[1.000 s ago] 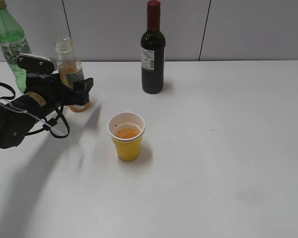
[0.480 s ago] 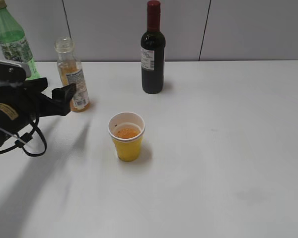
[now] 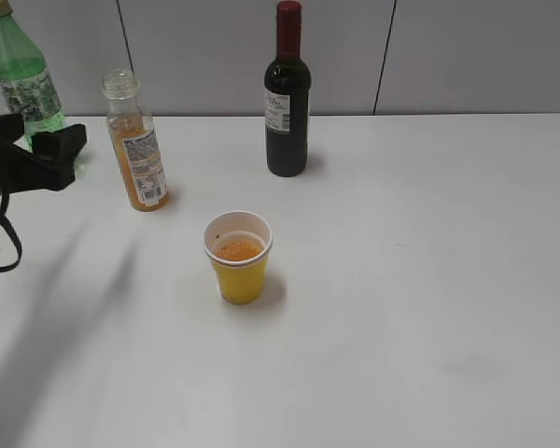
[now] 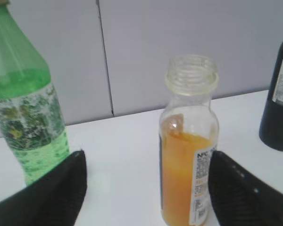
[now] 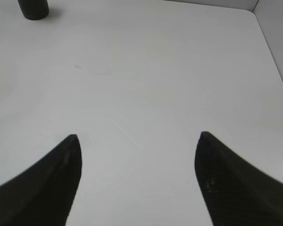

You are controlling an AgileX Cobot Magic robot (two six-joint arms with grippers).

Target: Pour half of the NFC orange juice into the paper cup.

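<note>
The NFC orange juice bottle [image 3: 137, 142] stands upright and uncapped at the back left of the table, about half full; it also shows in the left wrist view [image 4: 188, 150]. The yellow paper cup [image 3: 238, 257] stands in front of it toward the middle, with orange juice inside. My left gripper [image 3: 51, 154] is open and empty at the left edge, apart from the bottle; in the left wrist view [image 4: 146, 181] its fingers are spread wide. My right gripper [image 5: 137, 141] is open and empty over bare table, not visible in the exterior view.
A tall green bottle [image 3: 21, 75] stands at the back left corner, close behind my left gripper, and shows in the left wrist view [image 4: 23, 103]. A dark wine bottle [image 3: 287, 98] stands at the back middle. The table's right edge [image 5: 273, 52] is near my right gripper.
My left gripper has drawn back to the left, away from the juice bottle. The bottle stays upright. The cup has not moved.
</note>
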